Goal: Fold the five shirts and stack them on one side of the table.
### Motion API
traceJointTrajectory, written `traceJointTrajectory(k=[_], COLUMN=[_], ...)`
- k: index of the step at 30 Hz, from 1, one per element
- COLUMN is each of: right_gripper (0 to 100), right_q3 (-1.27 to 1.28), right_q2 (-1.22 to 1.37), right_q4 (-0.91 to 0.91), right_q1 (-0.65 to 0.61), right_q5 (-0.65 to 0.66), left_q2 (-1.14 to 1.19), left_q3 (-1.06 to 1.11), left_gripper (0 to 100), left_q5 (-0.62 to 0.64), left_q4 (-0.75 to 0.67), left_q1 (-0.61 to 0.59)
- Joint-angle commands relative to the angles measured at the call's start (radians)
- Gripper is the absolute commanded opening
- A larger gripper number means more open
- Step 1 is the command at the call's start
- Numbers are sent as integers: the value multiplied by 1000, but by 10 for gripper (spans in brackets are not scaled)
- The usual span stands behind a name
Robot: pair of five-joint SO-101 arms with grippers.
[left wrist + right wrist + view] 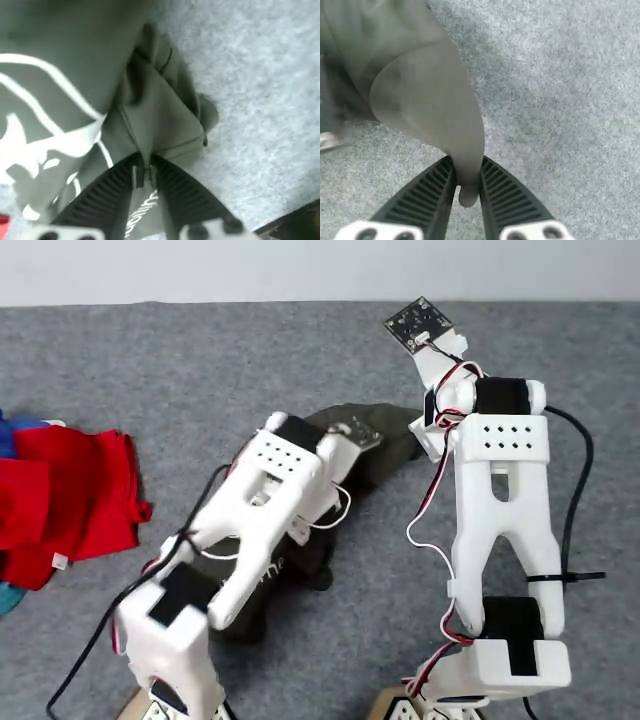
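Dark olive cotton shirt with white print (388, 440) lies mid grey felt table (200, 360), with its long axis running diagonally from the near edge toward the far right. Left gripper (145, 172) pinches a fold. Right gripper (467, 184) pinches the shirt's far-right flap. Red cloth shirt heap (70, 490) at the left edge.

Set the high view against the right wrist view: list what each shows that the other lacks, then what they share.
High view adds: a red shirt crumpled at the table's edge with blue cloth next to it, and both white arms over the middle of the table. Right wrist view adds: the right gripper close up, jaws shut on a lifted fold of the dark shirt. Shared: that dark shirt and the grey table cover.
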Motion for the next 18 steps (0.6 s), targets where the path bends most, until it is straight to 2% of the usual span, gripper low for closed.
traceJointTrajectory(k=[1, 7, 18], right_gripper=[9, 9, 9], right_q3=[-5, -6, -12], right_q2=[-10, -10, -21], right_q4=[-4, -48, -44], right_q1=[21, 107, 246], right_q5=[-8, -6, -3], left_q2=[-186, -410, -631], left_q3=[-35, -30, -31], left_gripper=[6, 6, 6], left_q5=[-12, -20, -238], left_q4=[37, 38, 38], left_q1=[-9, -103, -371])
